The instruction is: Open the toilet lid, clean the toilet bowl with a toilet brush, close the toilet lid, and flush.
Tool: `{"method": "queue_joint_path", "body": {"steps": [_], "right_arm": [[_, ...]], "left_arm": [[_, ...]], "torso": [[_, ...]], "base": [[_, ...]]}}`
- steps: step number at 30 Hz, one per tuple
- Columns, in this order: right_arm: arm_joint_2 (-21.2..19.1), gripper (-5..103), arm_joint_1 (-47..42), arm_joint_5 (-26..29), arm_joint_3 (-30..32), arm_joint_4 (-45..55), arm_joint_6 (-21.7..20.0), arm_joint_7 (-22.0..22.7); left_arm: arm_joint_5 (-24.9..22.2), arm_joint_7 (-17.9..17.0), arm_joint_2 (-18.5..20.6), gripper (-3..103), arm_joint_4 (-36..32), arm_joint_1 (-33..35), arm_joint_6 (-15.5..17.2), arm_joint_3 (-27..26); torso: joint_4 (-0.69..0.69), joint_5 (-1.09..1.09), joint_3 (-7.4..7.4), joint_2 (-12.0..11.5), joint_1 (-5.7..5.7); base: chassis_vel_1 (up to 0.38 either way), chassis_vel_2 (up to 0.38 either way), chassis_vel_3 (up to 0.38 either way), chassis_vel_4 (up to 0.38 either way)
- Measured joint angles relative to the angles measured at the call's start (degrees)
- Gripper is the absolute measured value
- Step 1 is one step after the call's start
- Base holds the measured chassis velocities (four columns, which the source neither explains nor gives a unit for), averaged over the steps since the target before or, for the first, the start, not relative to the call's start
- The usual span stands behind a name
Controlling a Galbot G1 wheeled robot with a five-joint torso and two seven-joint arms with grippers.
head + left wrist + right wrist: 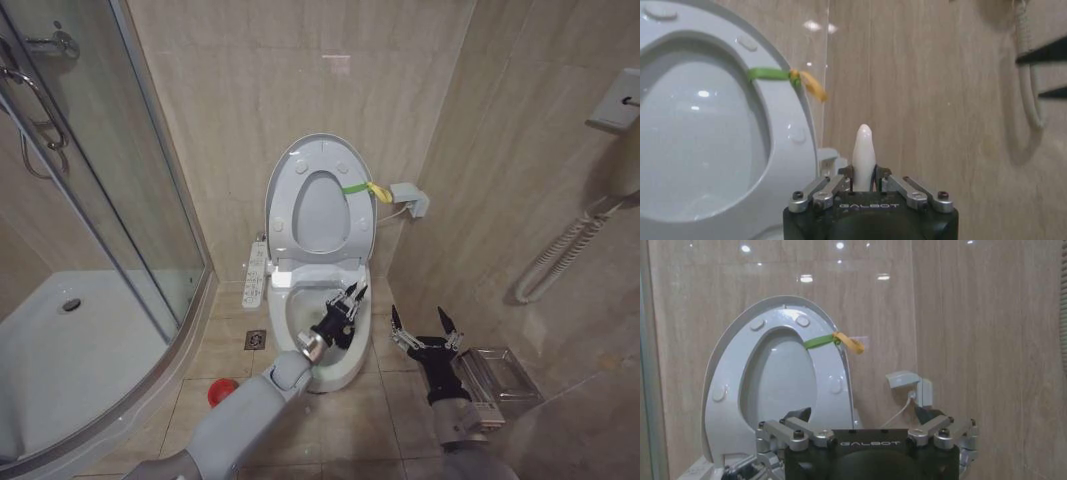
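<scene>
One toilet lid is standing upright against the wall with the seat, at twelve o'clock from the toilet bowl. Over the bowl, the left gripper is pinching the white handle of the toilet brush. At three o'clock of the bowl, the right gripper is hanging spread wide, holding nothing.

You have a beige tiled floor: the toilet bowl stands on it centrally, a floor drain just left, a red cup nearer left, a shower tray far left.
</scene>
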Motion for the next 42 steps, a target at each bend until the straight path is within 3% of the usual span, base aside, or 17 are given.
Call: {"method": "queue_joint_path", "body": {"steps": [6,9,13,21,33,42], "right_arm": [[0.0,100,0.0,0.0,0.0,0.0,0.0,0.0],[0.0,100,0.0,0.0,0.0,0.0,0.0,0.0],[0.0,100,0.0,0.0,0.0,0.0,0.0,0.0],[0.0,100,0.0,0.0,0.0,0.0,0.0,0.0],[0.0,100,0.0,0.0,0.0,0.0,0.0,0.0],[0.0,100,0.0,0.0,0.0,0.0,0.0,0.0]], "left_arm": [[1.8,2.4,-0.7,21,10.1,0.3,-3.8,-0.1],[2.2,2.6,-1.3,21,11.9,0.2,-4.5,-0.1],[2.2,2.5,-2.6,21,12.1,-0.6,-4.6,-0.2],[-0.4,1.9,-3.5,21,5.2,-1.6,-3.3,0.0],[0.3,2.6,-2.1,21,15.9,-1.8,-4.8,-0.8],[0.7,3.5,0.4,21,18.8,-3.2,-5.0,-2.0]], "torso": [[0.04,0.00,0.00,0.0,0.00],[0.04,0.00,0.00,0.0,0.00],[0.01,0.00,0.00,0.0,0.00],[0.00,0.00,0.00,0.0,0.00],[0.02,-0.01,0.00,0.0,0.00],[0.00,-0.01,0.00,0.0,0.00]], "base": [[0.000,0.000,0.000,0.000],[0.000,0.000,0.000,0.000],[0.000,0.000,0.000,0.000],[0.000,0.000,0.000,0.000],[0.000,0.000,0.000,0.000],[0.000,0.000,0.000,0.000]]}}
